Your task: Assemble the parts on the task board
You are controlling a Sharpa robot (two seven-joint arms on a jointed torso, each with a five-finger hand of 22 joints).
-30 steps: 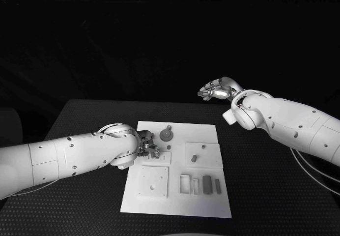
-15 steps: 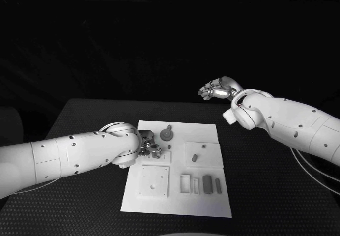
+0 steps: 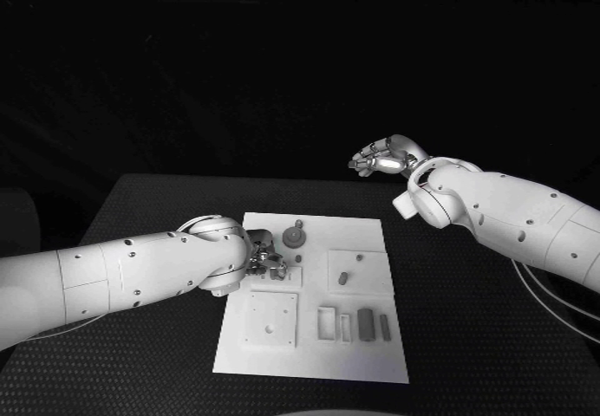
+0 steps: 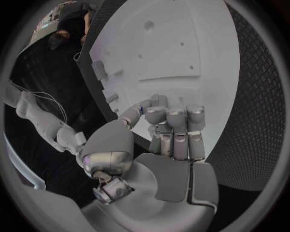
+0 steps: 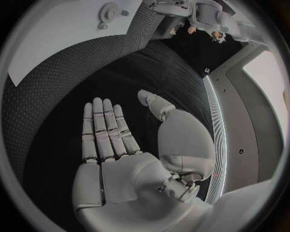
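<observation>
The white task board [image 3: 313, 347] lies in the middle of the table. Grey parts stand on it: a round part with a peg [image 3: 295, 236], a short peg [image 3: 342, 279] in a square recess, and a dark oblong part [image 3: 365, 324] beside a slim one [image 3: 385, 327]. My left hand [image 3: 263, 258] hovers low over the board's left side with its fingers [image 4: 175, 126] curled in. Its thumb tip stops short of the fingers, and whether a part sits between them is hidden. My right hand [image 3: 381, 159] is raised beyond the table's far edge, its fingers [image 5: 104, 128] gently curved and holding nothing.
A raised square plate [image 3: 271, 319] and empty slots [image 3: 326, 323] occupy the board's near half. Black textured table [image 3: 500, 329] surrounds the board. In the right wrist view the board [image 5: 60, 34] and the round part [image 5: 108, 9] lie far off.
</observation>
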